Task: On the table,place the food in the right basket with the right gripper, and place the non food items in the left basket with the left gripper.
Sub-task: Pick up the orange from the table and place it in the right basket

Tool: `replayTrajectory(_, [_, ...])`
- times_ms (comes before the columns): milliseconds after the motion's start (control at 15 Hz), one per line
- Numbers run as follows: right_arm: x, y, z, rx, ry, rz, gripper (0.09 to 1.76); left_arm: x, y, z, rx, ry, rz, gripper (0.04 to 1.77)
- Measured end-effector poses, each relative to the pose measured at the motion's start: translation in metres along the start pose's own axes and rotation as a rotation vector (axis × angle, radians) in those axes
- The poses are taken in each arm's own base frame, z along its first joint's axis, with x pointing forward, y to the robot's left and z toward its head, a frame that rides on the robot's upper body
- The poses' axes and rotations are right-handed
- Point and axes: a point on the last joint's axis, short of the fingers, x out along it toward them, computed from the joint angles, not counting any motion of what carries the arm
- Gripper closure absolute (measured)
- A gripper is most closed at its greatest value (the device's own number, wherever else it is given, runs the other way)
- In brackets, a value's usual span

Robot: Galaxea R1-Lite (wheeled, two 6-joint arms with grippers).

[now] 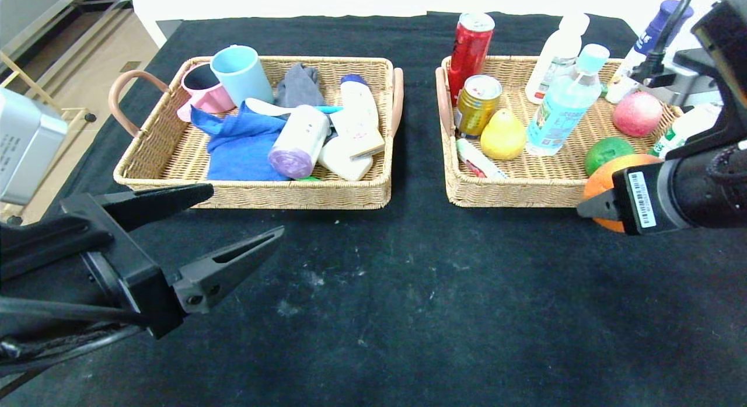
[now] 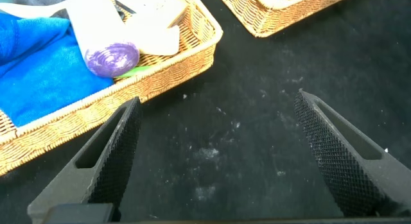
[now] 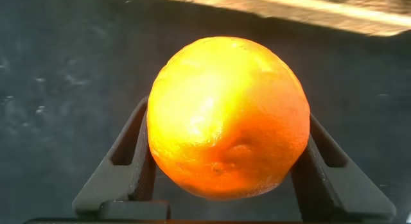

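Note:
My right gripper (image 1: pixel 601 192) is shut on the dimpled orange (image 1: pixel 602 176), held just off the front right corner of the right basket (image 1: pixel 513 192). The right wrist view shows the orange (image 3: pixel 228 118) filling the space between both fingers above the black table (image 1: pixel 408 290). In that basket lie the yellow pear (image 1: pixel 502 135), the clear bottle (image 1: pixel 563 106) and the white-and-red tube. My left gripper (image 1: pixel 245 211) is open and empty over the cloth in front of the left basket (image 1: pixel 257 195), which holds the purple-topped roll (image 1: pixel 297 141) and the card box (image 1: pixel 366 145).
Two mugs (image 1: pixel 233 77), a blue cloth (image 1: pixel 242 144) and a grey cloth share the left basket. Two cans (image 1: pixel 474 51), a white bottle, a red apple (image 1: pixel 637 112) and a green fruit (image 1: pixel 607 151) crowd the right one. Bare scuffed cloth lies in front of both baskets.

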Motion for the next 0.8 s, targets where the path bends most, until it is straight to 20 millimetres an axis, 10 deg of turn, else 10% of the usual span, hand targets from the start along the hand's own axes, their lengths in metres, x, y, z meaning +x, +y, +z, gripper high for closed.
replayTrajectory(800, [0.035, -0.061, 0.028, 0.059, -0.287, -0.128, 0.64, 0.0, 0.0, 0.0, -0.001, 0.0, 0.001, 0.09])
